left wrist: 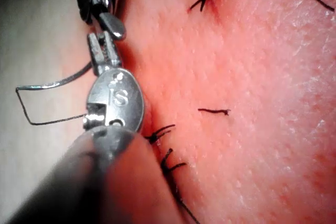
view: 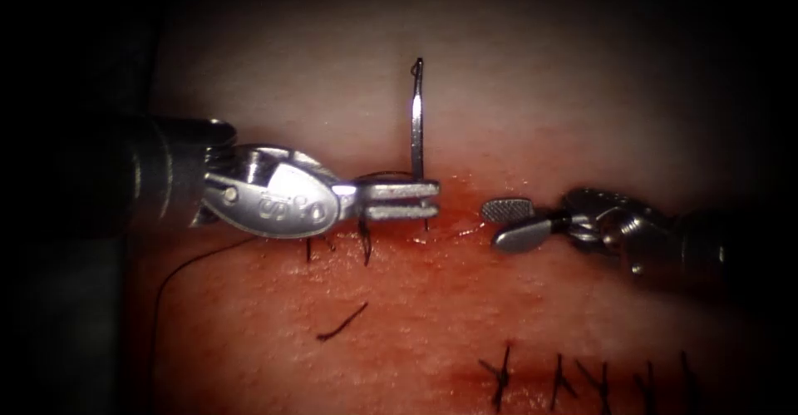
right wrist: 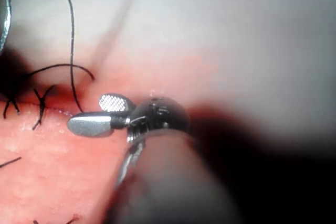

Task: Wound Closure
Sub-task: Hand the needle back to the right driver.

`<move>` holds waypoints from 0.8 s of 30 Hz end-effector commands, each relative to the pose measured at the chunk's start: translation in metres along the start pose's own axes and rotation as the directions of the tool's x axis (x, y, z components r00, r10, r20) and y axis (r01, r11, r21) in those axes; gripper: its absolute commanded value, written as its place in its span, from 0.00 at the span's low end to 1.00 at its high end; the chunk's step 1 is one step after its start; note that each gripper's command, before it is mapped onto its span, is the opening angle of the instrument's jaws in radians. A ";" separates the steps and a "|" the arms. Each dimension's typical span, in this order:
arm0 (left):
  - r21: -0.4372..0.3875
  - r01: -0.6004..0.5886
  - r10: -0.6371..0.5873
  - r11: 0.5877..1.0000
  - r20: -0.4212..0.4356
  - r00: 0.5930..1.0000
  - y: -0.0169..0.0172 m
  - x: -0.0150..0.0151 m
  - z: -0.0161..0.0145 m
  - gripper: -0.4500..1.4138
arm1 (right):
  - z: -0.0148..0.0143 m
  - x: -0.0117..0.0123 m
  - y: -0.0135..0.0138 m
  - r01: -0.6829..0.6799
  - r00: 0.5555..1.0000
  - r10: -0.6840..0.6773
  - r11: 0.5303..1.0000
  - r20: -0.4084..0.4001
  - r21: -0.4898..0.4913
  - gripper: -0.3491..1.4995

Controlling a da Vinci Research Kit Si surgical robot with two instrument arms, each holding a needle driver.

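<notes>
The tissue [view: 432, 315] takes up most of what I can see, pale toward its far edge and wet with red fluid [view: 465, 215] along the cut [view: 457, 224] that runs across its middle. A row of finished dark stitches [view: 499, 373] sits along a second line near the tissue's near edge, toward the right.

The left tool [view: 420, 199] reaches in over the left end of the cut, its jaws closed on the needle [view: 416, 124], gripping it near one end. The needle stands upright above the jaws, clear of the tissue, its free end pointing to the far edge.

The right tool [view: 507, 222] sits just to the right along the cut, its jaws parted and holding nothing, close to the left tool's tip without touching it.

Dark thread [view: 179, 274] trails off over the tissue's left side toward the near edge. A short cut end of thread [view: 341, 322] lies loose on the tissue below the left tool.
</notes>
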State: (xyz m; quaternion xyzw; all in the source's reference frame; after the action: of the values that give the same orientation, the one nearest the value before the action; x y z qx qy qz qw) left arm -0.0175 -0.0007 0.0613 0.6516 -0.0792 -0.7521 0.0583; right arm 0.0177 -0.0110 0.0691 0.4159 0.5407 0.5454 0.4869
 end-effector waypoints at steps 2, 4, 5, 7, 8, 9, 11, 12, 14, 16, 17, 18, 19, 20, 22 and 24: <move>0.014 -0.027 0.027 1.000 -0.014 1.000 0.0019 -0.0017 0.0009 0.00 | 0.0015 0.0007 -0.0006 -0.058 0.998 0.058 0.998 -0.028 0.017 0.89; 0.027 -0.038 0.039 0.999 -0.019 0.999 0.0028 -0.0023 0.0010 0.00 | 0.0018 0.0008 -0.0009 -0.073 0.997 0.074 0.997 -0.034 0.016 0.90; 0.033 -0.048 0.049 0.998 -0.026 0.998 0.0036 -0.0027 0.0012 0.00 | 0.0023 0.0008 -0.0011 -0.087 0.995 0.087 0.996 -0.041 0.016 0.92; 0.027 -0.058 0.059 0.998 -0.042 0.997 0.0044 -0.0029 0.0014 0.00 | 0.0028 0.0007 -0.0012 -0.098 0.994 0.099 0.995 -0.049 0.015 0.92; 0.026 -0.062 0.063 0.998 -0.046 0.997 0.0047 -0.0030 0.0015 0.00 | 0.0031 0.0007 -0.0011 -0.104 0.993 0.105 0.994 -0.055 0.015 0.92; 0.025 -0.065 0.066 0.998 -0.050 0.997 0.0050 -0.0030 0.0017 0.00 | 0.0034 0.0007 -0.0011 -0.103 0.993 0.104 0.995 -0.060 0.016 0.92; 0.025 -0.076 0.077 0.997 -0.053 0.996 0.0054 -0.0029 0.0020 0.00 | 0.0044 0.0006 -0.0011 -0.114 0.991 0.115 0.993 -0.075 0.010 0.91; 0.027 -0.090 0.092 0.996 -0.059 0.994 0.0055 -0.0028 0.0023 0.00 | 0.0052 0.0005 -0.0011 -0.132 0.988 0.132 0.991 -0.083 0.007 0.92; 0.025 -0.092 0.094 0.995 -0.067 0.993 0.0056 -0.0028 0.0024 0.00 | 0.0057 0.0005 -0.0012 -0.138 0.987 0.138 0.990 -0.089 0.005 0.94; 0.028 -0.106 0.107 0.994 -0.069 0.992 0.0056 -0.0030 0.0025 0.00 | 0.0064 0.0003 -0.0013 -0.155 0.983 0.155 0.988 -0.097 0.007 0.94; 0.028 -0.112 0.114 0.993 -0.072 0.991 0.0057 -0.0031 0.0026 0.00 | 0.0065 0.0003 -0.0013 -0.155 0.983 0.155 0.988 -0.098 0.006 0.94; 0.029 -0.119 0.121 0.992 -0.069 0.990 0.0057 -0.0032 0.0026 0.00 | 0.0067 0.0003 -0.0014 -0.156 0.983 0.155 0.988 -0.100 0.002 0.94; 0.033 -0.132 0.134 0.991 -0.057 0.989 0.0058 -0.0035 0.0027 0.00 | 0.0070 0.0003 -0.0015 -0.163 0.982 0.162 0.987 -0.094 -0.003 0.94; 0.036 -0.139 0.140 0.990 -0.046 0.989 0.0059 -0.0037 0.0028 0.00 | 0.0070 0.0003 -0.0016 -0.163 0.983 0.162 0.987 -0.090 -0.007 0.94; 0.037 -0.141 0.142 0.989 -0.039 0.989 0.0060 -0.0039 0.0028 0.00 | 0.0070 0.0004 -0.0016 -0.164 0.983 0.162 0.986 -0.083 -0.012 0.94; 0.037 -0.143 0.145 0.989 -0.038 0.989 0.0063 -0.0040 0.0028 0.00 | 0.0069 0.0004 -0.0017 -0.164 0.983 0.163 0.986 -0.081 -0.011 0.94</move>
State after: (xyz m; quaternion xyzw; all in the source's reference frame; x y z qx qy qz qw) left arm -0.0193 -0.0061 0.0662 0.6601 -0.1377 -0.7313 0.1026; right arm 0.0240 -0.0095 0.0674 0.4319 0.5184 0.6060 0.4213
